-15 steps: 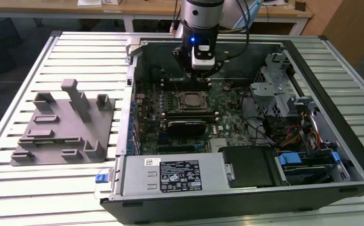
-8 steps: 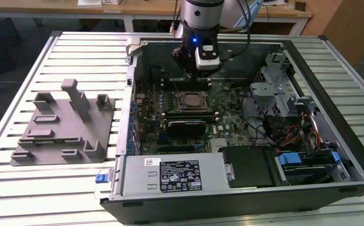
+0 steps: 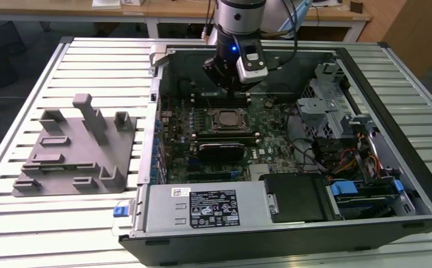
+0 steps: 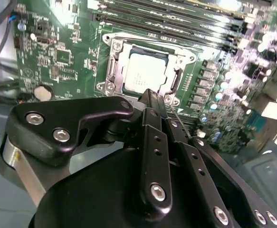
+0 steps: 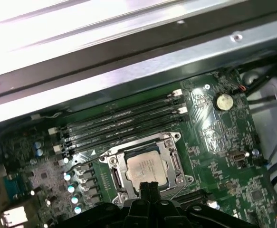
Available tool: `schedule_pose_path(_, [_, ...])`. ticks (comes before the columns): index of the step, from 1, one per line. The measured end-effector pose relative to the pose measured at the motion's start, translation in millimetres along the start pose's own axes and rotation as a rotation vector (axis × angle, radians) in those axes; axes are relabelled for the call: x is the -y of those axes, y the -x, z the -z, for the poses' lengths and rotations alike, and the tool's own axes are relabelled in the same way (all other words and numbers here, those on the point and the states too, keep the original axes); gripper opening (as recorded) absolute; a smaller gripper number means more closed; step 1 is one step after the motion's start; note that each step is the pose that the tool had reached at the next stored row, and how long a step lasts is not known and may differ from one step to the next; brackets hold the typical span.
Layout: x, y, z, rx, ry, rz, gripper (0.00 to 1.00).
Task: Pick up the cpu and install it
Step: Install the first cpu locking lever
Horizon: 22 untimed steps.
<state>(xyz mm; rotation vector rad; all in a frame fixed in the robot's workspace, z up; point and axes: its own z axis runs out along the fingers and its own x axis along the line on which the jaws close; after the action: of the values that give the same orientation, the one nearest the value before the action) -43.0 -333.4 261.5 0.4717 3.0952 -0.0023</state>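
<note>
Black gripper links sit closest in both wrist views, with the two fingers pressed together and nothing between them, poised over the socket. Under the fingertips, the cpu lies flat inside its metal socket frame on the green motherboard, near the memory slots. Seen from the exterior view, the arm reaches into an open computer case, and a grey plastic fixture rests on the slatted table at the exterior view's left.

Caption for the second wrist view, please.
Gripper poised near the cpu, which sits in its socket on the green motherboard.
</note>
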Motion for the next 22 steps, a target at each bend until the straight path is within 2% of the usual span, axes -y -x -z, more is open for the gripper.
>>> schedule_pose_path(13, [0.1, -0.4, -0.3, 0.0001, 0.0017, 0.189, 0.11])
schedule_pose_path(22, [0.2, -0.6, -0.6, 0.0001, 0.0033, 0.337, 0.11])
